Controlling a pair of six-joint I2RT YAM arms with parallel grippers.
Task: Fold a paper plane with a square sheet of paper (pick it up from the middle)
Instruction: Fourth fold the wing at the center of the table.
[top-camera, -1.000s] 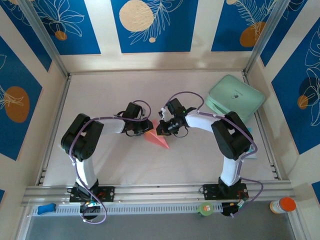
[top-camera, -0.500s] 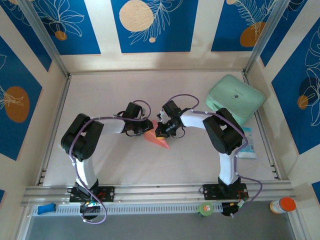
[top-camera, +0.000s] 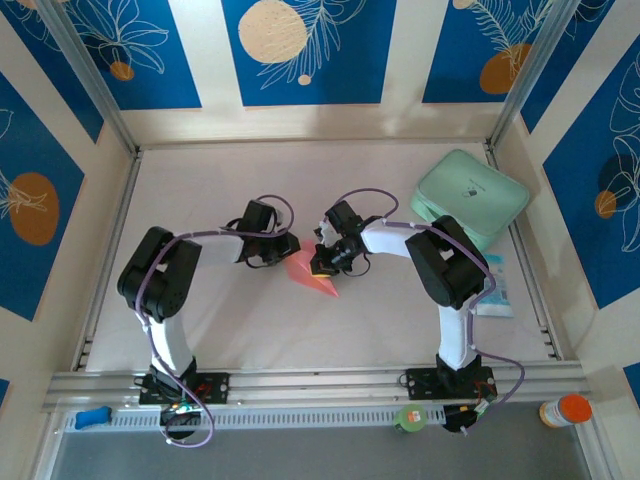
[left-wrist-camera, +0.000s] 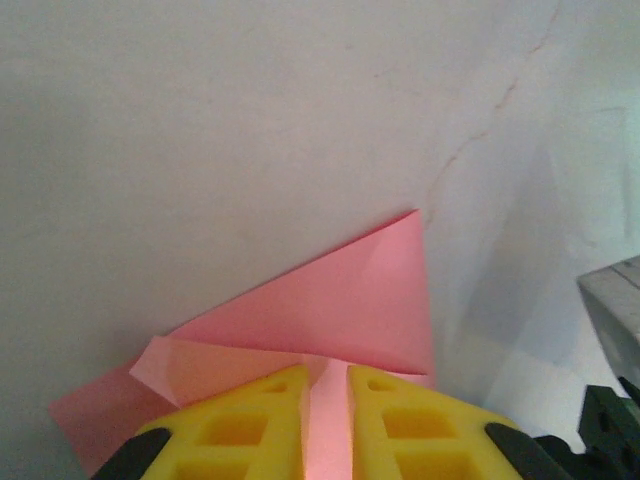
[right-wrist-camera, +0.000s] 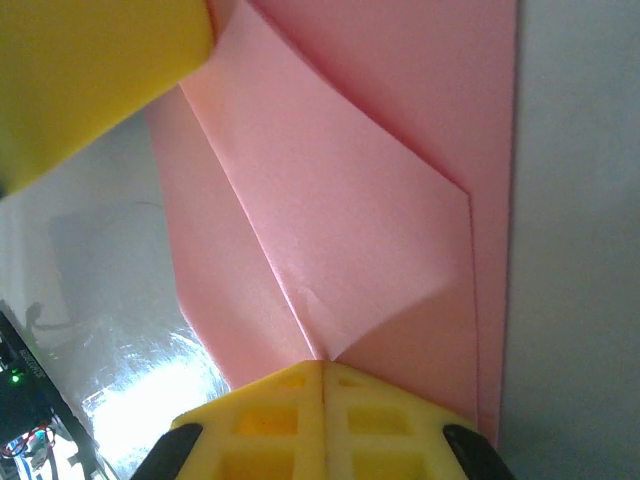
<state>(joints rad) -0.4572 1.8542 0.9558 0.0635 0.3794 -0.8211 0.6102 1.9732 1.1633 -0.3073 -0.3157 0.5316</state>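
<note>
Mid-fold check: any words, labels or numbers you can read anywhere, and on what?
No text is readable.
Green pad: small dark mark on top, too small to read.
Packet on the right: pale blue print, blurred.
Pink paper: blank where it shows.

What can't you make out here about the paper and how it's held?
1. Top view: folds in the paper are too small, half under the left gripper and right gripper.
2. Left wrist view: yellow fingers hide whether they pinch or press it.
3. Right wrist view: frame edges cut off its outline.
</note>
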